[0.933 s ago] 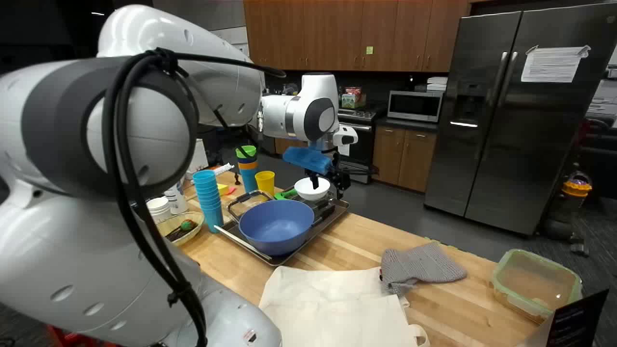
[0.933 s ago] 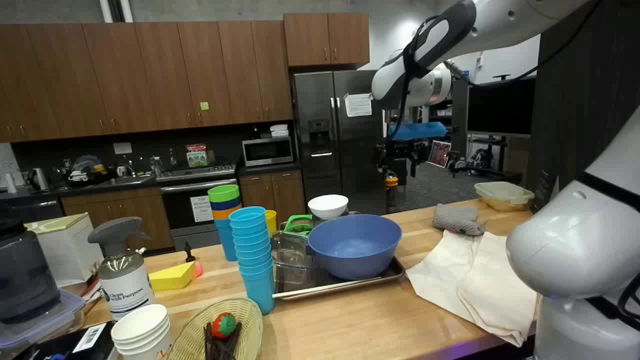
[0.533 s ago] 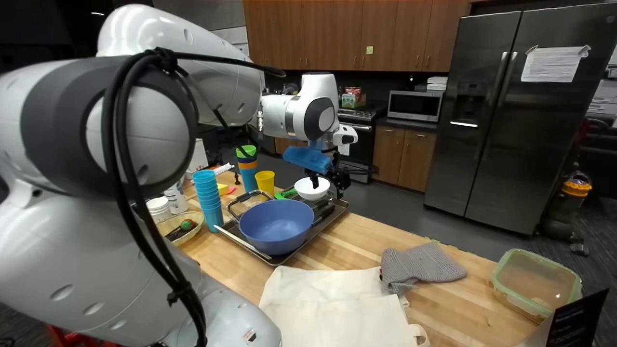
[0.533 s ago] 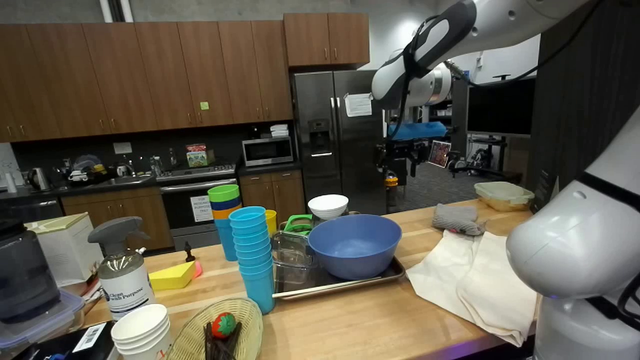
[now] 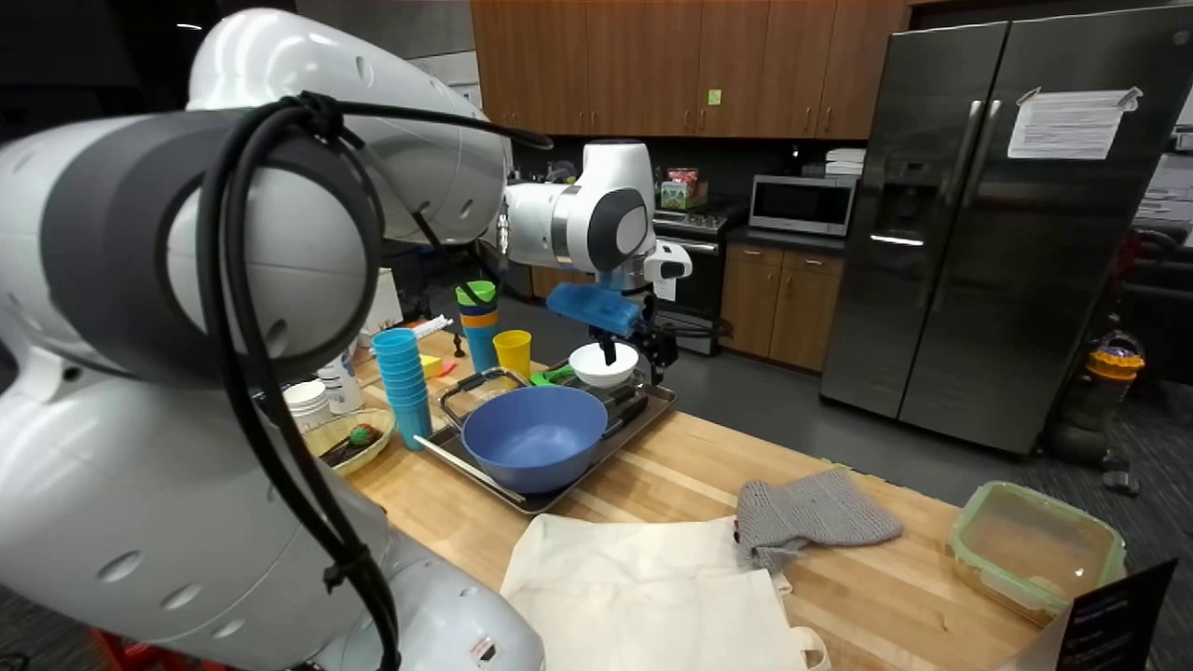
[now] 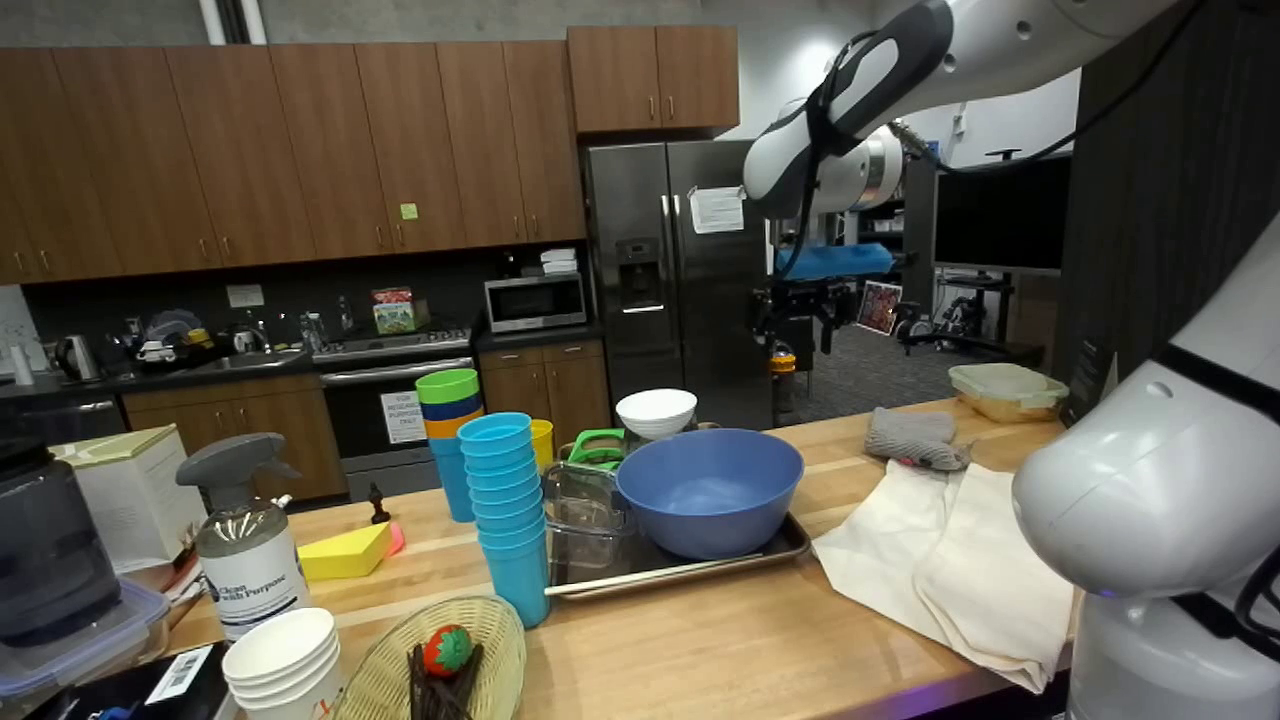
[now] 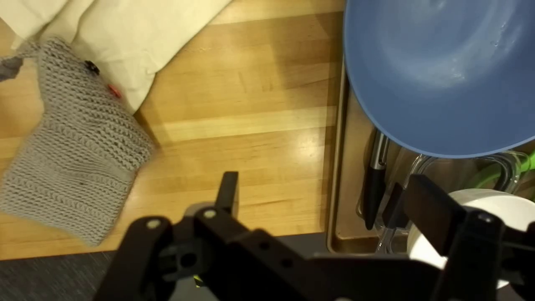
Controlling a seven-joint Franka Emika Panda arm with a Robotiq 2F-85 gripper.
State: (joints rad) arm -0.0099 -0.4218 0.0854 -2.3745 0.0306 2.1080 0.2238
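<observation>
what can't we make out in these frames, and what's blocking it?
Blue bowl: wrist view, cut off by the top and right edges.
White bowl: wrist view, partly covered by the gripper.
Black-handled tool: wrist view, one end hidden by that blue bowl.
Wicker basket: in an exterior view, cut off by the bottom edge.
Fridge paper: both exterior views, print too small to read.
</observation>
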